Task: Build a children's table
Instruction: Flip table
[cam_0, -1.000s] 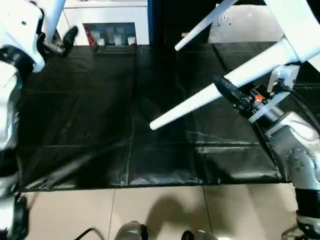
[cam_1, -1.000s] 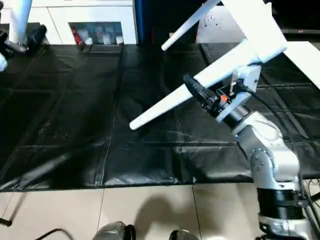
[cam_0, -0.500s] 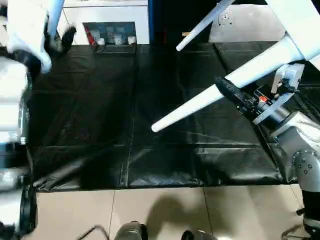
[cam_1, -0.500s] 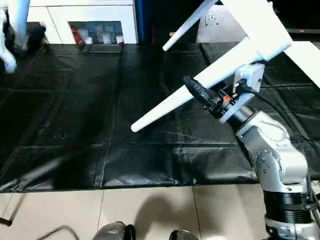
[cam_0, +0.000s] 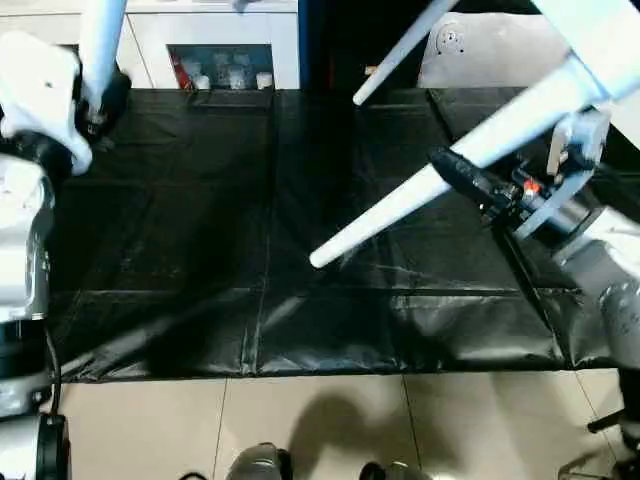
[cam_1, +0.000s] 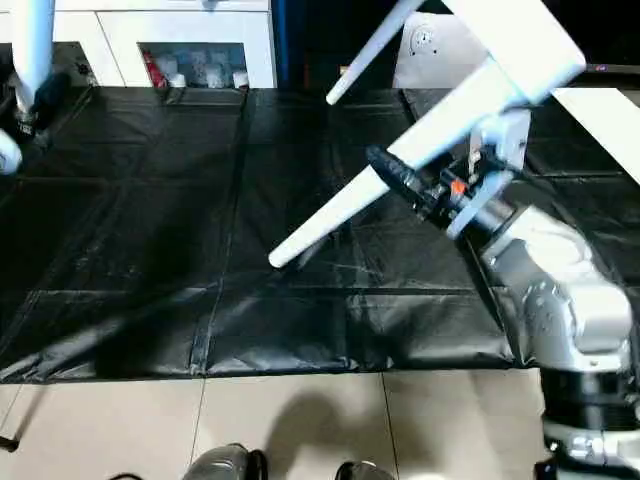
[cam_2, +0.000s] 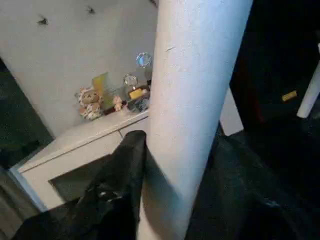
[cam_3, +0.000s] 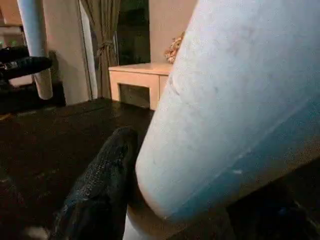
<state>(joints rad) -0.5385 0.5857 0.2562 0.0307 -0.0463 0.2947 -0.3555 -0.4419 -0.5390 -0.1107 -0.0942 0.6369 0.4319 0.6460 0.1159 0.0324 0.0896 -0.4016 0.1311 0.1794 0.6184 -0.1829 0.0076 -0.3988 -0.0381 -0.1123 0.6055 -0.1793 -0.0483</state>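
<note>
- Head views: the right gripper (cam_1: 400, 182) is clamped on one long round tapered white plastic leg (cam_0: 420, 190) already seated in the white plastic table top (cam_1: 520, 40), which hangs tilted above the right part of the black floor mat (cam_0: 200, 230). The leg's tip points down toward the middle of the mat. A second fitted leg (cam_0: 400, 48) sticks out toward the mat's far edge.
- At the mat's far left corner, the left gripper (cam_0: 100, 100) now sits against another fitted white leg (cam_0: 100, 40) hanging tip down. A second ago its black fingers were spread beside that leg; they have since drawn in on it.
- Behind the mat's far edge stands a white cabinet with a dark glass-fronted compartment (cam_0: 220, 65).
- Left wrist view: one black finger (cam_2: 120, 170) presses that fitted leg's side; the other is hidden behind the leg, so I judge the grip is closing or just made, not yet proven firm.
- Right wrist view: a ribbed black finger (cam_3: 105, 180) lies along the fitted leg, hold unchanged.
- Meaning: the third fitted leg looks about secured, ready for both arms to move the table.
</note>
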